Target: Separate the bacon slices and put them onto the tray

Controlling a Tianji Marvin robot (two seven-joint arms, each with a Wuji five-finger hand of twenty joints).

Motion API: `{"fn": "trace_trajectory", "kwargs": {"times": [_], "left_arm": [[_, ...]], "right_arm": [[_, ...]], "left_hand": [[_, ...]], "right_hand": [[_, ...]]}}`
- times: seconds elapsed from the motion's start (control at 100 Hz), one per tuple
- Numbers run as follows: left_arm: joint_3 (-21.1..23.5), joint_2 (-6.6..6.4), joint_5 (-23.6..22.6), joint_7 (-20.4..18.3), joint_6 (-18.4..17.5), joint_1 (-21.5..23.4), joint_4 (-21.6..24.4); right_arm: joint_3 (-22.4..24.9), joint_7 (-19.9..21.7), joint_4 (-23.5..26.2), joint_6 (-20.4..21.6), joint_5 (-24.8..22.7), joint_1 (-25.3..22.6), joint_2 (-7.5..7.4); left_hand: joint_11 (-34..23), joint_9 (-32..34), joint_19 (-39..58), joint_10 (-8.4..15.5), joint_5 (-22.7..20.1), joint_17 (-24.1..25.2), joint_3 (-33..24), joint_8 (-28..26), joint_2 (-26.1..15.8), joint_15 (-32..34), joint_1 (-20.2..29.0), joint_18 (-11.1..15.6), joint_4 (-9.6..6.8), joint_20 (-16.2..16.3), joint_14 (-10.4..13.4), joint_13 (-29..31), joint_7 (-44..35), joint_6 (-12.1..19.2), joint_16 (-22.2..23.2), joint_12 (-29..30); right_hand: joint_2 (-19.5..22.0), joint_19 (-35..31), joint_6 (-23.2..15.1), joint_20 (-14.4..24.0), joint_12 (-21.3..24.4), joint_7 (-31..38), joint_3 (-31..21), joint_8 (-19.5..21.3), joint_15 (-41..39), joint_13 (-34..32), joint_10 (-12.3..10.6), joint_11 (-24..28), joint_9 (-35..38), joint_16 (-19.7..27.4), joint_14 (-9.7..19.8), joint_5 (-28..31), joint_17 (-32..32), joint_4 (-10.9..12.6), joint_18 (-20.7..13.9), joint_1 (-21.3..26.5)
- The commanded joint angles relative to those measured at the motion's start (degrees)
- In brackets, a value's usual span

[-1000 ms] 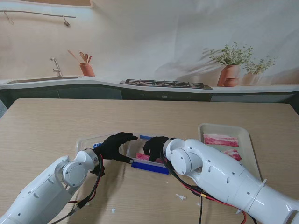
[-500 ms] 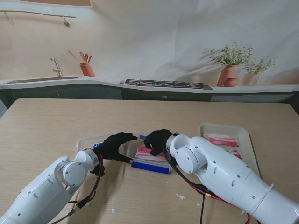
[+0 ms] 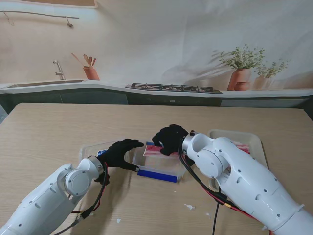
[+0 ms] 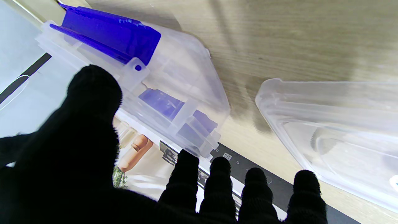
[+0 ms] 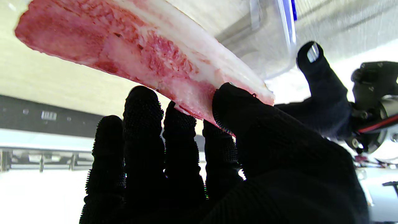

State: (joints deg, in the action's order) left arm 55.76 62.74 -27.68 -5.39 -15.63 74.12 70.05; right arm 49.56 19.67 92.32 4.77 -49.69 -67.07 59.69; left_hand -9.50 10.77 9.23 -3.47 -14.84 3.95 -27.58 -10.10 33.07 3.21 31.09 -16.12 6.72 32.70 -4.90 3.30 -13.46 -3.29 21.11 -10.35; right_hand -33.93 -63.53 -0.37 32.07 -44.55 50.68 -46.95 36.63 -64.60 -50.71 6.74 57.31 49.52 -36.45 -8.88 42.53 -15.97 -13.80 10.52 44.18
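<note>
My right hand (image 3: 170, 138) in its black glove is shut on a bacon slice (image 3: 155, 150), pinched between thumb and fingers and lifted above the clear box (image 3: 159, 169) with blue clips. The wrist view shows the pink and white slice (image 5: 146, 56) hanging free from my right hand (image 5: 199, 149). My left hand (image 3: 119, 153) rests at the box's left end with fingers spread, holding nothing; in its wrist view my left hand (image 4: 102, 174) lies by the box wall (image 4: 174, 93). The white tray (image 3: 259, 147) at the right carries bacon (image 3: 242, 145), mostly hidden by my right arm.
The box's clear lid (image 3: 96, 148) lies on the table left of the box, seen also as a lid (image 4: 335, 124) in the left wrist view. Small white scraps (image 3: 189, 206) lie on the wooden table nearer to me. A counter with stove runs behind.
My right hand has risen out of the box with a bacon slice and shifted farther from me and to the right. The left hand has stayed put.
</note>
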Motion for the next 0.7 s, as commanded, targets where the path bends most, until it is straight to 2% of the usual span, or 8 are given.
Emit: {"fn": "trace_trajectory", "kwargs": {"times": [0.0, 0.21, 0.49, 0.69], "left_arm": [[0.13, 0.06, 0.10, -0.85, 0.33, 0.27, 0.30], [0.33, 0.05, 0.06, -0.79, 0.42, 0.46, 0.48], [0.41, 0.04, -0.03, -0.77, 0.54, 0.56, 0.67], [0.06, 0.05, 0.03, -0.86, 0.59, 0.34, 0.60]], "right_arm": [[1.50, 0.33, 2.06, 0.37, -0.37, -0.97, -0.38], [9.14, 1.25, 6.76, 5.15, -3.84, -5.62, -0.98], [24.16, 5.22, 13.35, 12.56, -11.37, -15.66, -2.12], [33.07, 7.14, 16.29, 14.56, -16.81, -23.32, -2.41]], "left_hand": [[0.09, -0.12, -2.15, 1.77, -0.60, 0.77, 0.23, -0.15, -1.06, -0.26, -0.24, -0.28, -1.78, -0.64, 1.46, -1.15, 0.18, -2.46, 0.62, 0.48], [0.06, -0.11, -2.16, 1.73, -0.64, 0.81, 0.33, -0.15, -1.10, -0.30, -0.23, -0.25, -1.80, -0.63, 1.40, -1.19, 0.17, -2.44, 0.60, 0.47], [0.09, -0.15, -2.16, 1.79, -0.59, 0.82, 0.38, -0.13, -1.22, -0.32, -0.16, -0.22, -1.83, -0.62, 1.43, -1.21, 0.22, -2.49, 0.60, 0.48], [0.12, -0.18, -2.14, 1.73, -0.47, 0.80, 0.56, -0.11, -1.31, -0.31, -0.19, -0.25, -1.84, -0.61, 1.43, -1.21, 0.26, -2.37, 0.61, 0.50]], "right_hand": [[4.19, -1.69, -2.21, 1.36, -1.18, 3.71, -4.22, 2.52, -1.34, 0.68, 0.04, 2.51, -0.35, -0.86, -0.06, 1.03, 0.87, -0.54, 0.22, 3.67], [4.20, -1.62, -2.73, 1.50, -1.24, 3.55, -4.34, 3.02, -1.28, 0.72, -0.37, 2.50, -0.32, -0.92, 0.25, 0.99, 0.86, -0.57, 0.21, 3.45], [4.34, -0.82, -3.43, 1.38, -1.28, 3.16, -4.00, 3.36, -0.87, 0.78, -0.82, 2.29, -0.27, -0.89, 0.70, 1.01, 1.23, -0.69, 0.17, 3.10], [4.65, -0.35, -3.82, 1.32, -1.31, 2.92, -3.49, 3.50, -0.37, 1.03, -1.28, 2.07, -0.40, -0.80, 1.12, 0.90, 1.44, -0.70, 0.09, 3.00]]}}
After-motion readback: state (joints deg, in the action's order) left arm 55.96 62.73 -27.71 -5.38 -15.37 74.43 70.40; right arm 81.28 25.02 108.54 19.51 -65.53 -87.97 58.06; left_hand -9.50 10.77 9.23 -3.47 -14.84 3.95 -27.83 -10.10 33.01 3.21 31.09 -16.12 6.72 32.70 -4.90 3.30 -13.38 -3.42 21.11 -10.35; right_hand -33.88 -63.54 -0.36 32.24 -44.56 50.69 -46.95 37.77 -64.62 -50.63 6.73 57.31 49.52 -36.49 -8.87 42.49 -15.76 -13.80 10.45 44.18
